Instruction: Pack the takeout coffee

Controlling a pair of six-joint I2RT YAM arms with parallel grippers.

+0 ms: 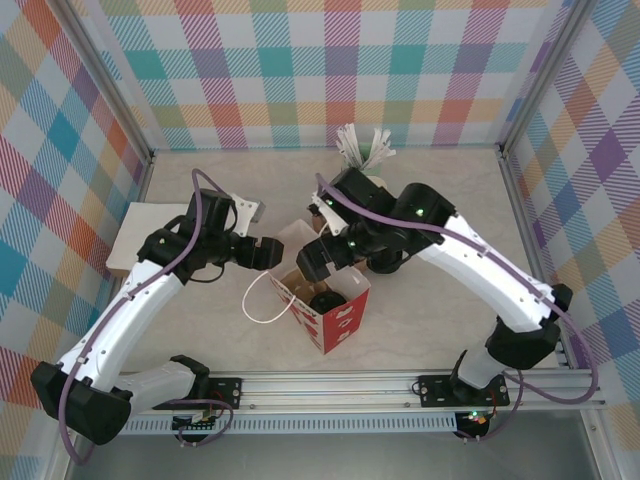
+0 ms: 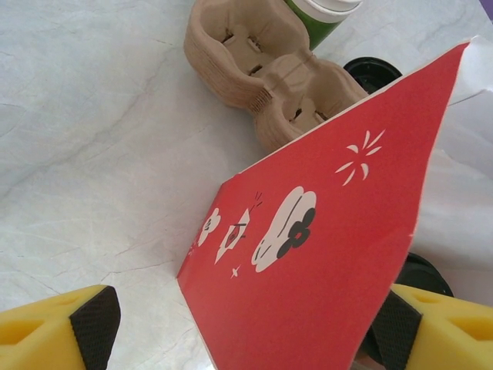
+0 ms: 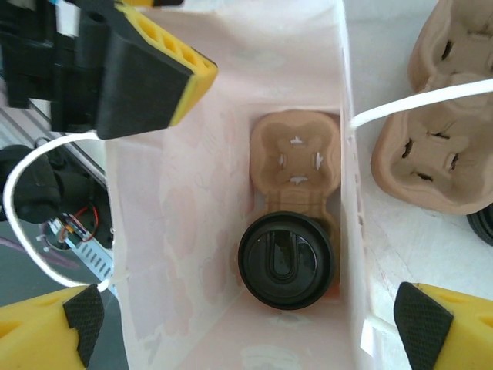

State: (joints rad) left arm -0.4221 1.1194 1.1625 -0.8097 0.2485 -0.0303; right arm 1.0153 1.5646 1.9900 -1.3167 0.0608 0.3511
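Observation:
The takeout coffee [image 3: 285,260] shows as a round black lid. It stands in one socket of a brown pulp carrier [image 3: 296,150] at the bottom of the red paper bag [image 1: 335,320], whose inside is pale pink. My right gripper [image 3: 253,324] hangs open above the bag's mouth, fingers wide on either side of the cup and touching nothing. My left gripper [image 2: 245,330] is open at the bag's left side, straddling its red wall [image 2: 331,254]. One of its fingers [image 3: 146,73] reaches over the rim.
A second pulp carrier [image 2: 269,69] lies on the table beyond the bag, with a green cup [image 2: 320,15] and a loose black lid [image 2: 372,73] beside it. A pot of white stirrers [image 1: 365,150] stands at the back. A pale board [image 1: 140,235] lies at the left.

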